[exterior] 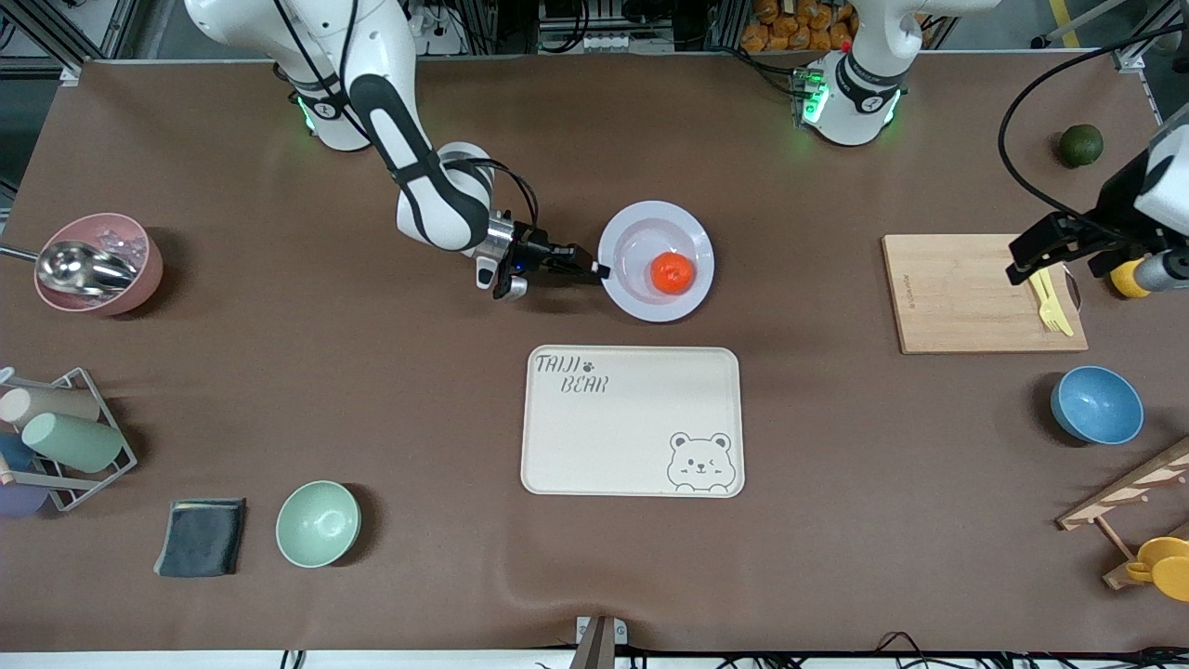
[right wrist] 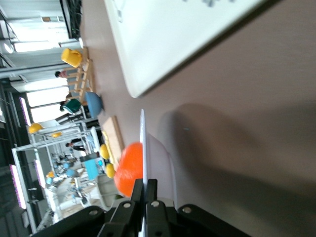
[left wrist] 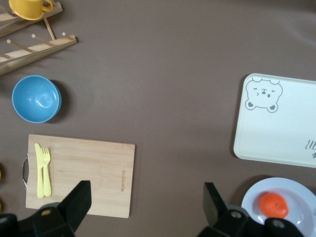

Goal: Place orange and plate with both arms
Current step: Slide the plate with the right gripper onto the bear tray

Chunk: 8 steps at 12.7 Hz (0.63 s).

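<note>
Plate lies flat, round, so no long axis; well faces up. Pale lavender-white, glossy, wide rim, shallow well. It sits mid-table, farther from the front camera than the cream bear tray, a strip of bare brown tabletop between them. Orange rests in the well, bright orange-red, round, small, slight dimple on top.

Right gripper is low at the plate edge toward the right arm's end, fingers pinched together on the rim; the right wrist view shows the rim edge-on between them.

Left gripper hangs over the bamboo cutting board with fingers spread wide, holding nothing. Yellow fork and knife lie on the board.
</note>
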Tool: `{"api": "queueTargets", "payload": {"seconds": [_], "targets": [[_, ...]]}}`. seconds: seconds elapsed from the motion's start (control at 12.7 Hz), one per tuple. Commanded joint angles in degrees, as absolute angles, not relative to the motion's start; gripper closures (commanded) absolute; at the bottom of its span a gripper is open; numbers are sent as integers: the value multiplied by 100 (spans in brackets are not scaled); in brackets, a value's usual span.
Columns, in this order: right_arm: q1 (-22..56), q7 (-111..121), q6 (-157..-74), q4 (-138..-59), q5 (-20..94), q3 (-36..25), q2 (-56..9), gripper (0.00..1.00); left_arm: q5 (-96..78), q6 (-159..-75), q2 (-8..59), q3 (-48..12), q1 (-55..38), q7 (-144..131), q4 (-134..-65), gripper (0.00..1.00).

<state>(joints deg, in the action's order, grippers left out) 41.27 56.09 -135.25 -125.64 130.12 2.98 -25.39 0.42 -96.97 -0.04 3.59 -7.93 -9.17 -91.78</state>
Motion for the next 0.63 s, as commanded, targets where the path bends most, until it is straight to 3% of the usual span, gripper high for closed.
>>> {"api": "queueTargets", "payload": {"seconds": [0.0,0.39,0.55], "targets": [[4087,5371,-13562,-12630,13289,290,-2197,100,211,-9642,-141,211,-686,-835,-9290,0],[3798,4975,-13649,-11920,13324,246,-2267,100,220,-9642,-141,202,-686,-826,-9290,0],[3552,4992,-13676,-11489,13324,237,-2635,100,220,-9642,-149,141,-686,-844,-9290,0]]}}
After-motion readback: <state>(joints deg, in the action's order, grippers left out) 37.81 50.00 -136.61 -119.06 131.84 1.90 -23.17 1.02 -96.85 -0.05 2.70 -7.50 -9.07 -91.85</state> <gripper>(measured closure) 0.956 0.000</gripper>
